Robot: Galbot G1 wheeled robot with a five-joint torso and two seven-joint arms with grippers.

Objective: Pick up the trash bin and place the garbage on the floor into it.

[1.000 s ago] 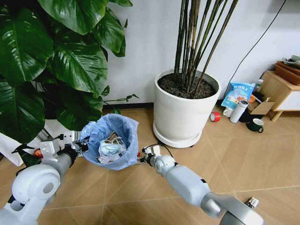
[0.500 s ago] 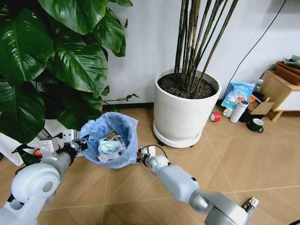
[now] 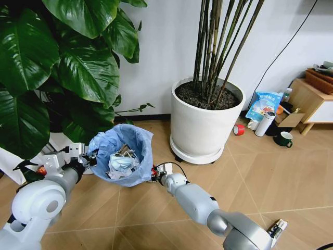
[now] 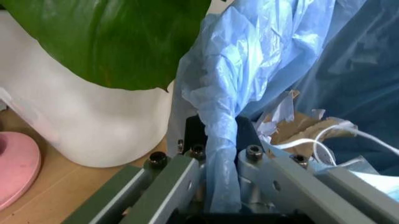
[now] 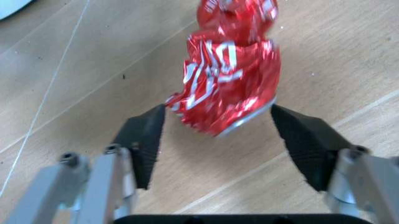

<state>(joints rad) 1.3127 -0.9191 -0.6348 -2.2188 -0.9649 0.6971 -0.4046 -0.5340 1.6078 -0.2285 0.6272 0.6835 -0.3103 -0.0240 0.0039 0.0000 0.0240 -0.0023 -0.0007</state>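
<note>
The trash bin (image 3: 123,156), lined with a crinkly light-blue bag and holding paper and a face mask, sits low beside the big leafy plant. My left gripper (image 3: 83,158) is shut on its rim; the left wrist view shows the fingers (image 4: 187,179) pinching the blue bag (image 4: 249,79). My right gripper (image 3: 154,174) is down at the floor (image 3: 270,177) just right of the bin. It is open, its pads (image 5: 147,140) on either side of a red crushed piece (image 5: 228,84) of garbage lying on the wood. A black-white tube wrapper (image 3: 277,227) lies farther right.
A big white plant pot (image 3: 203,127) stands right behind the right gripper. The leafy plant (image 3: 62,67) overhangs the left arm, its white pot (image 4: 93,126) close by. A red tape roll (image 3: 239,129), white bottle (image 3: 265,124), mug (image 3: 284,138) and wooden cabinet (image 3: 312,101) are at the right.
My right arm has reached left and lower toward the bin's side, bringing the gripper to the red piece. The bin and the left gripper have barely moved.
</note>
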